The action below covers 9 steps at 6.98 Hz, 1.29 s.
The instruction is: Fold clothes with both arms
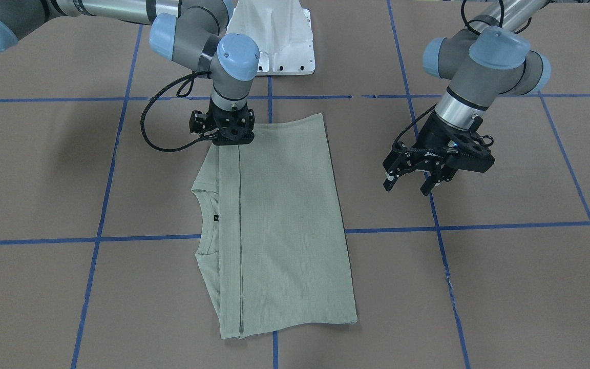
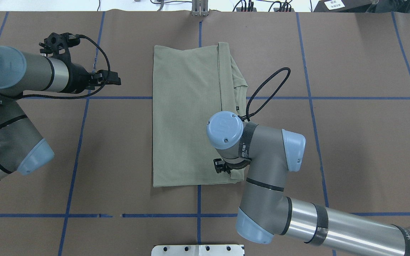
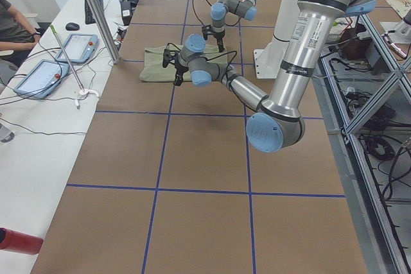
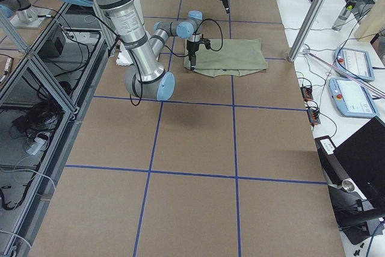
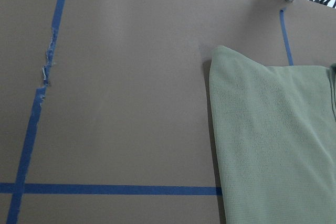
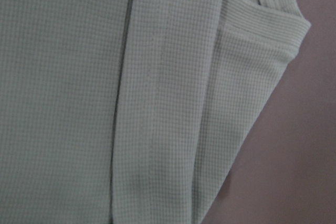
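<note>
Shirt (image 1: 285,220) lies folded; left end effector (image 1: 406,188) released, right end effector (image 1: 229,139): cannot tell.

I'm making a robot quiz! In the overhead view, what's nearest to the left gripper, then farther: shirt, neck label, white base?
1. shirt, just right of the left gripper.
2. neck label, shirt's far side.
3. white base, bottom edge.

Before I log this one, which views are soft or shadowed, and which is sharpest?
Left wrist view is sharpest: the shirt weave reads clearly under even light. Right wrist view is a soft, washed-out close-up of its folds. Front-facing view shows a diffuse shadow on the table.
</note>
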Each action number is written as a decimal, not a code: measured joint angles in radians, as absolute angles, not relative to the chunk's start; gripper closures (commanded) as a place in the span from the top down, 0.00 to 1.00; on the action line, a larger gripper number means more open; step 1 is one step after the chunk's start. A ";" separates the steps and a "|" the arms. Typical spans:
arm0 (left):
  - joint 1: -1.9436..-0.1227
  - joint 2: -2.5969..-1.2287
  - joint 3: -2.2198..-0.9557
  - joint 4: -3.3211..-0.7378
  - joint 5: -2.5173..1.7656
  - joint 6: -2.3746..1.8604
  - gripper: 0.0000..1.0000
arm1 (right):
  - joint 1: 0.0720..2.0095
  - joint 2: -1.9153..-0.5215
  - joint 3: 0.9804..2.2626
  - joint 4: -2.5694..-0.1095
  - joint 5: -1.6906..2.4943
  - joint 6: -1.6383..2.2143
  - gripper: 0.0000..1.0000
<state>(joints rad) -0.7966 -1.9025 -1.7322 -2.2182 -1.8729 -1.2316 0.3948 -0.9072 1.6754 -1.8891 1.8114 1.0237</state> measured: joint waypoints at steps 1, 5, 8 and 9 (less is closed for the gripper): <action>-0.792 -1.904 -1.732 -2.218 -1.873 -1.242 1.00 | 0.398 -0.923 1.688 -1.892 1.812 1.015 1.00; -0.775 -1.917 -1.735 -2.217 -1.873 -1.256 1.00 | 0.436 -1.071 1.812 -1.893 1.810 0.924 1.00; -0.773 -1.919 -1.741 -2.215 -1.879 -1.256 1.00 | 0.475 -1.115 1.879 -1.887 1.808 0.881 1.00; -0.773 -1.919 -1.739 -2.215 -1.891 -1.254 1.00 | 0.497 -1.073 1.866 -1.883 1.807 0.870 1.00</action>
